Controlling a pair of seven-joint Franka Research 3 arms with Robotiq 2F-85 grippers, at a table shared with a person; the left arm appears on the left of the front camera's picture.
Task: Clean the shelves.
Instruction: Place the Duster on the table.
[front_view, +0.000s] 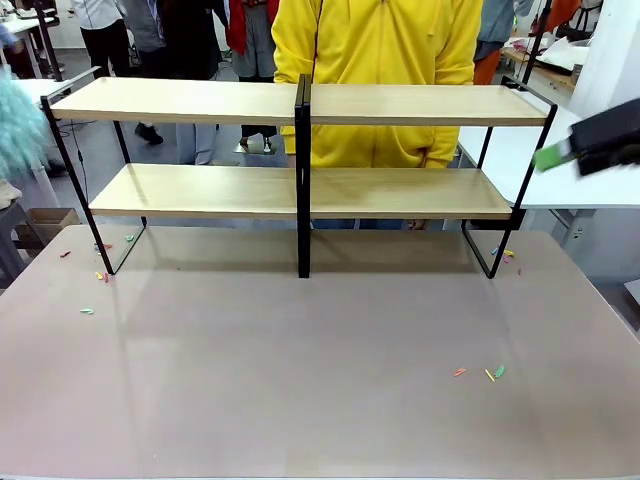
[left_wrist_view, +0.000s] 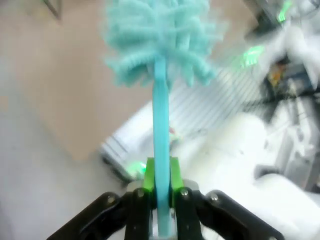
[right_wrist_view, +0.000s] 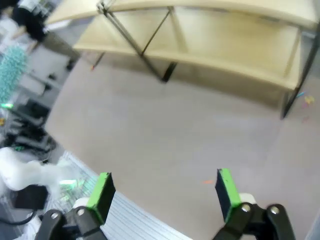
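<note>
The shelves (front_view: 300, 190) stand at the table's far side: two long light-wood boards on a thin black frame with a black centre post. Both boards look bare. They also cross the top of the right wrist view as the shelves (right_wrist_view: 210, 55). My left gripper (left_wrist_view: 161, 175) is shut on the turquoise handle of a fluffy turquoise duster (left_wrist_view: 160, 40), whose head points away from the fingers. The duster's head (front_view: 15, 130) shows at the far left, off the table and left of the shelves. My right gripper (right_wrist_view: 164, 192) hangs open and empty high up, and its blurred body (front_view: 552, 156) enters at the right.
A person in a yellow hoodie (front_view: 375, 60) stands right behind the shelves. Small coloured scraps (front_view: 490, 373) lie on the grey-brown table (front_view: 320, 400), more by the shelf's left foot (front_view: 100, 275) and right foot (front_view: 505, 253). A white table (front_view: 530, 150) stands at the right.
</note>
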